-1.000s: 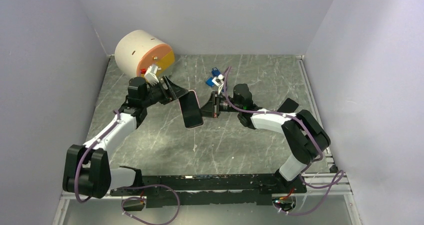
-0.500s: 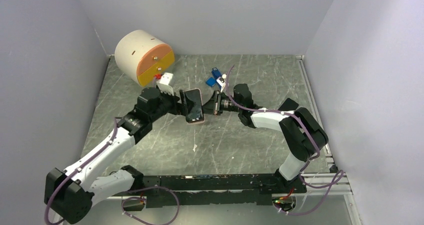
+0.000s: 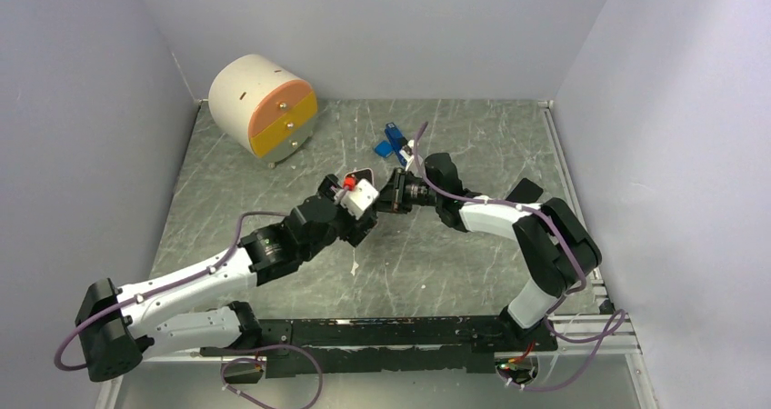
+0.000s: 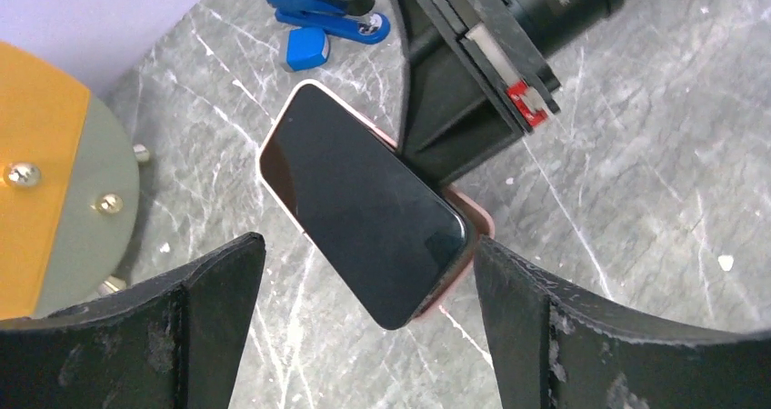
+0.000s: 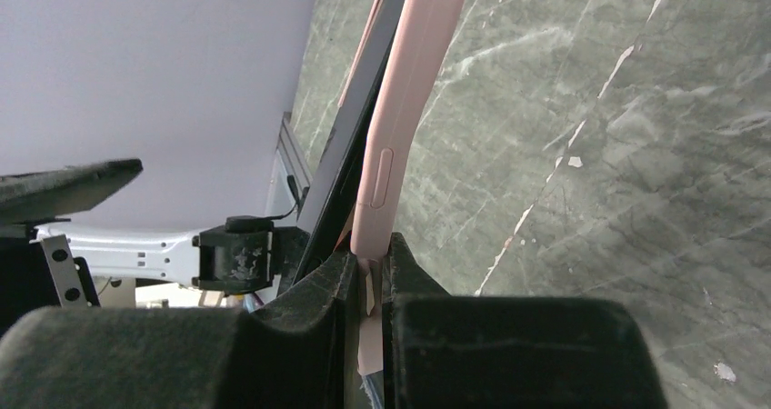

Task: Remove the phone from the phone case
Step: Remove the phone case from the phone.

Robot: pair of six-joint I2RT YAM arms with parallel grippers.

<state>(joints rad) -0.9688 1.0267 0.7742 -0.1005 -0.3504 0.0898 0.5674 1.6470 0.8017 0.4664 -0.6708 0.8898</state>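
The phone (image 4: 364,200), black screen up, sits in a pink case (image 4: 466,250) and is held off the table. My right gripper (image 5: 368,282) is shut on the case's edge (image 5: 409,109). In the right wrist view the dark phone (image 5: 350,154) stands a little apart from the case along its lower part. My left gripper (image 4: 368,336) is open, its fingers (image 4: 205,323) on either side of the phone's near corner, not touching it. In the top view the left wrist (image 3: 359,191) covers most of the phone (image 3: 365,174), and the right gripper (image 3: 393,194) is just to its right.
A blue stapler (image 3: 391,141) lies behind the grippers and also shows in the left wrist view (image 4: 327,0). A round white drawer unit with orange and yellow fronts (image 3: 264,104) stands at the back left. Small white scraps (image 3: 355,268) lie on the grey marble table (image 3: 473,273).
My left arm has swung from the phone's left side round to its near side, and its gripper now stands open around the phone's corner. The right gripper has kept its hold on the case.
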